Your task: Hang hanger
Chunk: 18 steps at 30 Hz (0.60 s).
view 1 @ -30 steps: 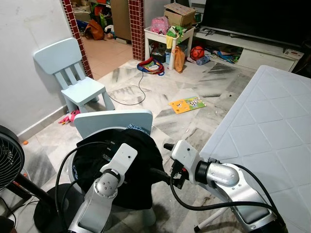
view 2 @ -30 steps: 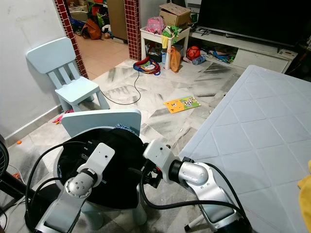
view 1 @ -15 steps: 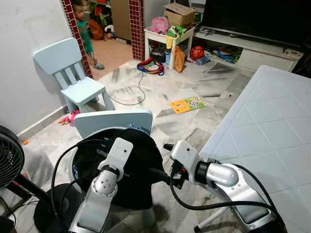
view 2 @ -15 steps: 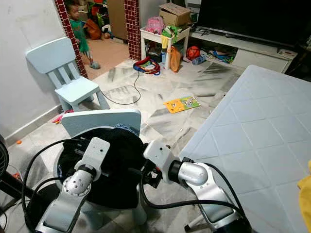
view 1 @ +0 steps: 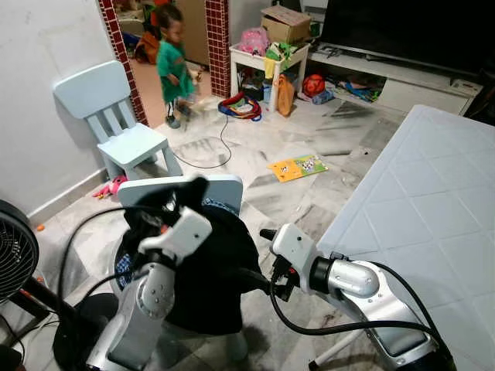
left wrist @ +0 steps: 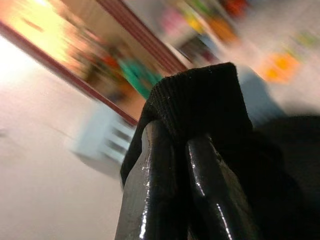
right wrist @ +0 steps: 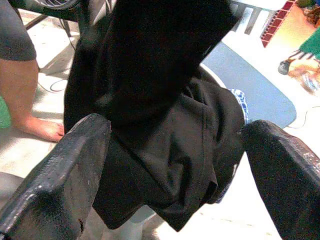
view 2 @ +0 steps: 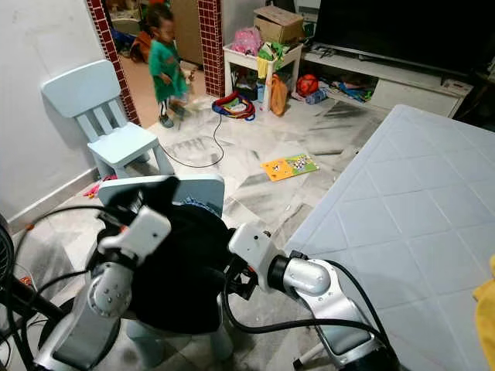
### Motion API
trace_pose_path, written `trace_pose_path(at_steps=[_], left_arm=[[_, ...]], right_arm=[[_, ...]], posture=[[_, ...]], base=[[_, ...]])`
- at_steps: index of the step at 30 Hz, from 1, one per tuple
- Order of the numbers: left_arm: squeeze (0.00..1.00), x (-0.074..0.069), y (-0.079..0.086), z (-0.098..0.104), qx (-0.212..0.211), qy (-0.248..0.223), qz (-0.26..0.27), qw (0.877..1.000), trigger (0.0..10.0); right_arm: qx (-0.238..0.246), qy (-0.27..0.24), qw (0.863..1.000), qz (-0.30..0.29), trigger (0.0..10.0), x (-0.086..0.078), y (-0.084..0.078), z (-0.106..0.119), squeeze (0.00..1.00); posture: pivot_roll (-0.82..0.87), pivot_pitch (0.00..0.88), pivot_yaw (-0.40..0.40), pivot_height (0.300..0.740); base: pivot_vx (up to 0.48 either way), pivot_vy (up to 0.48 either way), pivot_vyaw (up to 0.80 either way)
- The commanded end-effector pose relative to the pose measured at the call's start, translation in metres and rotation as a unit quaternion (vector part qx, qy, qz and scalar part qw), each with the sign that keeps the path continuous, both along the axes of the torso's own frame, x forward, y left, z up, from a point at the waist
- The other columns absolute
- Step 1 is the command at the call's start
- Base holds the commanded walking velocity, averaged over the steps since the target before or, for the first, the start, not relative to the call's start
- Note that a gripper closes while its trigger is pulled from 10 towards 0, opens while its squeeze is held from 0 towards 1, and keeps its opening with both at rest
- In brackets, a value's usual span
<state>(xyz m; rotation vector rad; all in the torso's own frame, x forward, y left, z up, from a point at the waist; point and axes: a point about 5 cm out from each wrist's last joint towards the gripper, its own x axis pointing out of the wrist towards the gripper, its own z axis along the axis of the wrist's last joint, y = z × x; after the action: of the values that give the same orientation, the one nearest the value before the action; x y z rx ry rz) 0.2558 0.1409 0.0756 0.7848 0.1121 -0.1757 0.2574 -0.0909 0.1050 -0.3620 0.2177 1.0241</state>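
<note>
A black garment [view 1: 209, 270] lies heaped in a round tub on a pale blue child's chair [view 1: 220, 188] right in front of me. My left gripper [left wrist: 175, 137] is shut on a fold of that cloth and holds it lifted above the heap, level with the chair's backrest. The fabric drapes over its fingers [view 1: 172, 202]. My right gripper [right wrist: 175, 127] is open just to the right of the heap, its fingers [view 1: 251, 277] pointing into the cloth, with garment showing between them. I can make out no hanger.
A white tiled table [view 1: 433, 201] fills the right side. A fan [view 1: 15, 255] stands at the left, with cables around my arm. A second blue chair [view 1: 116, 116] is by the wall. A small child [view 1: 174, 66] walks near the doorway. A book [view 1: 298, 165] lies on the floor. A person's bare leg [right wrist: 25, 90] is beside the chair.
My left gripper has risen from the heap, pulling a fold of black cloth up with it. The child has come from the doorway into the room. The right arm stays put.
</note>
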Motion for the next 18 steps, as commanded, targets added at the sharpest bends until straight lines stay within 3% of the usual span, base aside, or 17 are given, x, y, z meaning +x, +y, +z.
trace_pose_path(at_steps=[1,2,6,10,12,13,14,15,16,17,18], left_arm=[[0.00,-0.011,0.002,-0.018,0.013,0.071,-0.015,0.997,0.0],[0.00,-0.016,0.003,-0.023,0.028,0.085,-0.024,0.996,0.0],[0.00,-0.016,0.005,-0.020,0.016,0.084,-0.012,0.996,0.0],[0.00,-0.017,0.002,-0.015,-0.021,0.083,0.006,0.996,0.0],[0.00,-0.021,-0.002,-0.017,-0.041,0.105,0.009,0.994,0.0],[0.00,-0.021,-0.002,-0.017,-0.043,0.108,0.011,0.993,1.6],[0.00,-0.022,-0.001,-0.017,-0.045,0.111,0.014,0.993,2.4],[0.00,-0.022,-0.001,-0.017,-0.045,0.112,0.016,0.993,4.5],[0.00,-0.022,-0.001,-0.017,-0.044,0.113,0.016,0.992,4.5],[0.00,-0.022,0.000,-0.018,-0.046,0.117,0.020,0.992,10.0],[0.00,-0.022,0.001,-0.019,-0.048,0.119,0.022,0.991,10.0]], right_arm=[[-0.002,-0.005,1.000,0.003,10.0,0.001,0.001,0.001,0.00],[-0.003,-0.005,1.000,0.003,10.0,0.001,0.001,0.001,0.00],[-0.004,-0.006,1.000,0.004,10.0,0.001,0.001,0.001,0.00],[-0.005,-0.007,1.000,0.005,10.0,0.002,0.001,0.001,0.00],[-0.005,-0.006,1.000,0.007,10.0,0.002,0.001,0.001,0.00],[-0.005,-0.006,1.000,0.007,10.0,0.002,0.001,0.001,0.00],[-0.006,-0.005,1.000,0.008,10.0,0.002,0.001,0.000,0.00],[-0.006,-0.005,1.000,0.008,10.0,0.002,0.001,0.000,0.00],[-0.006,-0.005,1.000,0.009,10.0,0.002,0.001,0.000,0.00],[-0.007,-0.005,1.000,0.009,10.0,0.002,0.001,0.000,0.00],[-0.007,-0.004,1.000,0.009,10.0,0.002,0.001,0.000,0.00]], posture=[[-0.13,0.000,-0.004,0.740],[-0.12,0.000,-0.005,0.740],[-0.12,0.000,-0.006,0.740],[-0.12,0.000,-0.007,0.740],[-0.12,0.000,-0.008,0.740],[-0.12,0.000,-0.008,0.740],[-0.12,0.000,-0.007,0.740],[-0.12,0.000,-0.007,0.740],[-0.12,0.000,-0.007,0.740],[-0.12,0.000,-0.006,0.740],[-0.12,0.000,-0.006,0.740]], base=[[0.000,0.000,0.00],[0.000,0.000,0.00],[0.000,0.000,0.00],[0.000,0.000,0.00],[0.000,0.000,0.00],[0.000,0.000,0.00],[0.000,0.000,0.00],[0.000,0.000,0.00],[0.000,0.000,0.00],[0.000,0.000,0.00],[0.000,0.000,0.00]])
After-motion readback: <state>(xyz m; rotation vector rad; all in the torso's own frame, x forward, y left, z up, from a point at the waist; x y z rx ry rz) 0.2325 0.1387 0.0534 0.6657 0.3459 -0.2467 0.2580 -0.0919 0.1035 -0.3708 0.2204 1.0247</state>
